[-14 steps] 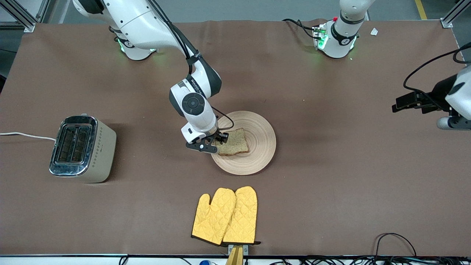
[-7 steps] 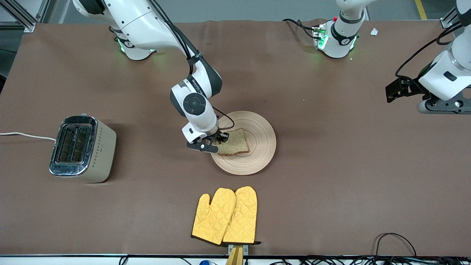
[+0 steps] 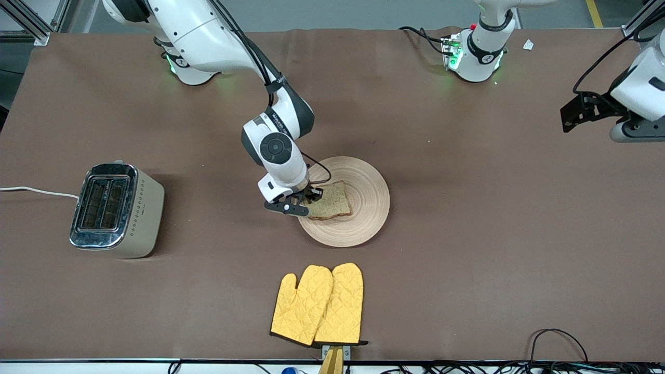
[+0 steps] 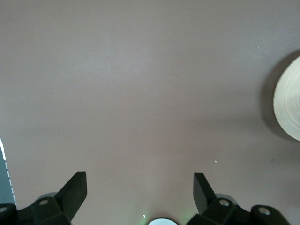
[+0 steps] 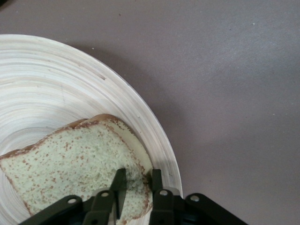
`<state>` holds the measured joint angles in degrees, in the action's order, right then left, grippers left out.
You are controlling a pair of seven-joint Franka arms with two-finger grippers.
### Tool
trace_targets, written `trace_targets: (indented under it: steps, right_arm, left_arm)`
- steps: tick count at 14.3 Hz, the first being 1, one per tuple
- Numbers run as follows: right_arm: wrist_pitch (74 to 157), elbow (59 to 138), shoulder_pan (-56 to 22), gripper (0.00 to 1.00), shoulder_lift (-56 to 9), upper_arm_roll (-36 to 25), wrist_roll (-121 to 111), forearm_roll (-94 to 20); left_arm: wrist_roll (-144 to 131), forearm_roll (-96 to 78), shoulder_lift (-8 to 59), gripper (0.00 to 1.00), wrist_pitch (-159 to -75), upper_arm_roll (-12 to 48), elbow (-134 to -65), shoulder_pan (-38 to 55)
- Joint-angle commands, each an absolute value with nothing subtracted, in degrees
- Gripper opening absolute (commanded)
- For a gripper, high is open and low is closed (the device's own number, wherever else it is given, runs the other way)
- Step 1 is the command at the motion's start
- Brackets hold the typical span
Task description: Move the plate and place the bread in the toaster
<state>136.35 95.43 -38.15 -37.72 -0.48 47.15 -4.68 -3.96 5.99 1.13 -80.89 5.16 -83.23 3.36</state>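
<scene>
The bread [image 3: 331, 200] lies flat on the wooden plate [image 3: 363, 218] in the middle of the table. My right gripper [image 3: 310, 200] is down at the slice's edge toward the right arm's end. In the right wrist view its fingers [image 5: 121, 180] are closing at the crust of the bread [image 5: 70, 159] over the plate [image 5: 47, 79], but the right gripper [image 5: 138, 174] is not yet shut on the slice. The toaster [image 3: 117, 208] stands apart at the right arm's end, slots up. My left gripper [image 4: 140, 180] hangs open and holds nothing, high over bare table at the left arm's end.
A pair of yellow oven mitts [image 3: 319, 304] lies near the table's front edge, nearer the camera than the plate. The toaster's white cord [image 3: 36, 191] runs off the table's end. The left wrist view catches a sliver of the plate [image 4: 290, 103].
The right gripper's fingers have narrowed onto the bread's edge without the slice moving. The left arm's hand has swung up and toward the robots' side of the table.
</scene>
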Motion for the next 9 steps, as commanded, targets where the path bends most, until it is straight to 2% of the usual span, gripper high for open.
trace_targets:
  steps: [1,7,9]
  right_arm:
    - [136.14,94.57,-39.29,0.03,-38.58,-1.58,48.6,-3.69]
    - [134.13,93.44,-39.11,0.0,-37.89,-1.84,48.16,-1.94]
    - [122.68,86.79,-38.94,0.0,-37.35,-2.2,48.25,-0.53]
  left_arm:
    - [-3.25,4.39,-2.8,1.0,-80.6,3.78,-86.65,4.31]
    - [-3.34,4.48,-3.34,1.0,-80.86,4.13,-87.1,4.39]
    - [-3.25,4.48,-3.34,1.0,-80.86,4.22,-87.01,4.39]
